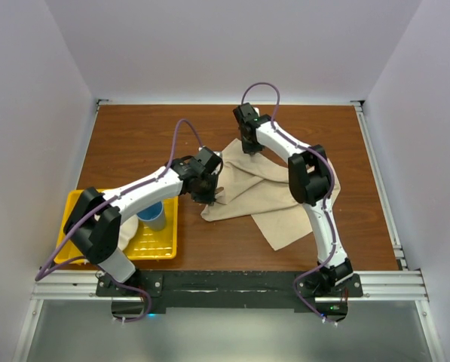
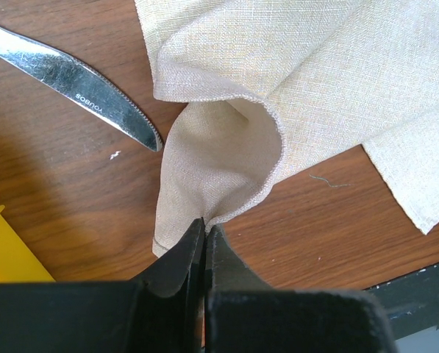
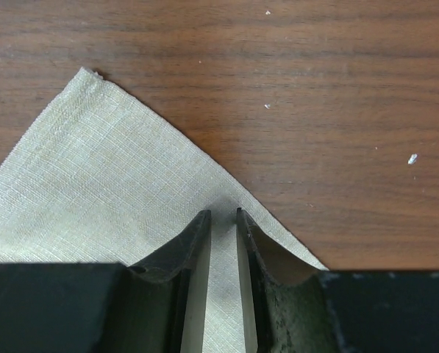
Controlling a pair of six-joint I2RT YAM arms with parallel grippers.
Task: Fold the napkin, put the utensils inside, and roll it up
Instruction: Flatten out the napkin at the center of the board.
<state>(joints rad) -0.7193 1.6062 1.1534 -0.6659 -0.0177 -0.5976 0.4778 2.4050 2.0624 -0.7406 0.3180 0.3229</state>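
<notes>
Napkin [image 1: 255, 192] lies rumpled mid-counter [image 1: 134, 143], knife [image 2: 79, 92] just beside it on bare wood. L gripper [image 2: 204, 224]: jaws closed, pinching a raised fold of napkin. R gripper [image 3: 223, 215]: jaws narrowly apart, straddling napkin's far edge nr a corner.

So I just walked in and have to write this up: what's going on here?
Two robot arms are working a beige napkin that lies crumpled on the wooden table. The left gripper is shut on a pinch of the napkin's left edge, with the knife lying bare on the table beside it. The right gripper sits over the far corner, jaws a narrow gap apart with cloth between them. Nothing is neatly folded or rolled yet.
</notes>
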